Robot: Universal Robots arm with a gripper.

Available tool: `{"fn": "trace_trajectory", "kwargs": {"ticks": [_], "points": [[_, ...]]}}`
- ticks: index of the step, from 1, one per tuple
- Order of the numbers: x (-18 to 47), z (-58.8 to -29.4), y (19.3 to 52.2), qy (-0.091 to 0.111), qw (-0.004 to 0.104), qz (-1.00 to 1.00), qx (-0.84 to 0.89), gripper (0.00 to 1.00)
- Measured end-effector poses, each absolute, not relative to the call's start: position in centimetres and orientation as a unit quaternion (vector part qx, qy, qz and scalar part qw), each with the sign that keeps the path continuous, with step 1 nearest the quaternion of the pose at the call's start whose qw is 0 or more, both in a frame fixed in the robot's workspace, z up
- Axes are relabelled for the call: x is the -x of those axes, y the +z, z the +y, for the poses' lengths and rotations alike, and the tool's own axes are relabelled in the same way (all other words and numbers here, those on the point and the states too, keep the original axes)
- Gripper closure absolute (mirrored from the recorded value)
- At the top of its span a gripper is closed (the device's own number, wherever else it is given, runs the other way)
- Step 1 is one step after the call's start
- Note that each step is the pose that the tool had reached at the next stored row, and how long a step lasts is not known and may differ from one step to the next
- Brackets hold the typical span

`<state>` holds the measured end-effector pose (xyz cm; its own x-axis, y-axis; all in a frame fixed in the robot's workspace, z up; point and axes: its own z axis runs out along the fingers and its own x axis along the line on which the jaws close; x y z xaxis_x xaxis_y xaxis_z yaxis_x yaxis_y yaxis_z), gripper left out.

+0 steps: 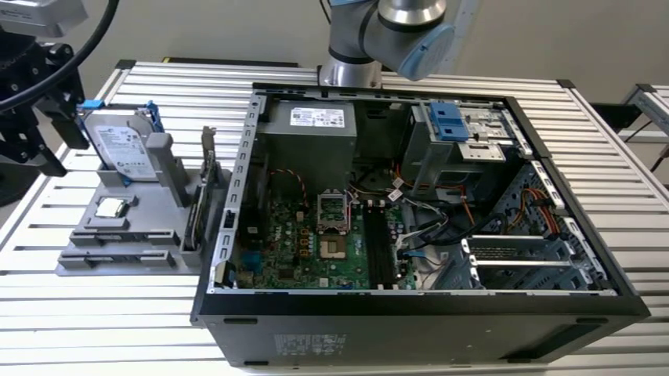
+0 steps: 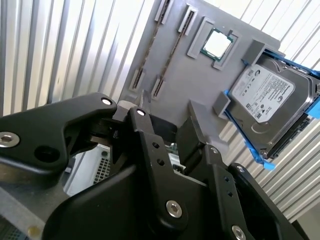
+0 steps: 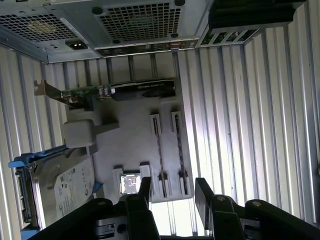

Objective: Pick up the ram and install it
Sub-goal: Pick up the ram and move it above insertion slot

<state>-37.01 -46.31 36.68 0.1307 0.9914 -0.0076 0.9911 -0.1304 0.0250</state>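
The black two-fingered gripper (image 3: 174, 183) hangs pointing down over one end of the flat grey plastic holder tray (image 3: 130, 145). Its jaws are spread wide and hold nothing. The thin dark green ram stick (image 3: 178, 150) stands edge-on in a slot of that tray, apart from the fingers.

Robotics lab: aluminium-profile bench (image 1: 105, 313), opened computer case (image 1: 418, 337)
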Motion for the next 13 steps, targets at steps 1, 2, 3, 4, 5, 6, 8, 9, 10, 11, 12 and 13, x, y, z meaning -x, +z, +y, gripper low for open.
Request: {"fn": "trace_trajectory", "kwargs": {"ticks": [1, 2, 3, 4, 5, 6, 8, 9, 10, 11, 12, 13], "points": [[37.01, -46.34, 36.62, 0.005, 0.012, 0.659, -0.752, 0.00], [37.01, -46.38, 36.58, 0.005, 0.012, 0.660, -0.751, 0.00], [37.01, -46.43, 36.52, 0.006, 0.012, 0.660, -0.751, 0.00], [37.01, -46.47, 36.46, 0.006, 0.012, 0.660, -0.751, 0.00], [37.01, -46.52, 36.39, 0.006, 0.012, 0.660, -0.751, 0.00], [37.02, -46.57, 36.32, 0.006, 0.012, 0.660, -0.751, 0.00], [37.02, -46.63, 36.16, 0.006, 0.012, 0.660, -0.751, 0.00], [37.02, -46.65, 36.09, 0.006, 0.012, 0.660, -0.751, 0.00], [37.02, -46.67, 36.02, 0.006, 0.012, 0.660, -0.751, 0.00], [37.01, -46.68, 35.95, 0.006, 0.012, 0.660, -0.751, 0.00], [37.01, -46.69, 35.88, 0.006, 0.012, 0.660, -0.751, 0.00], [37.01, -46.70, 35.81, 0.006, 0.012, 0.660, -0.751, 0.00]]}}
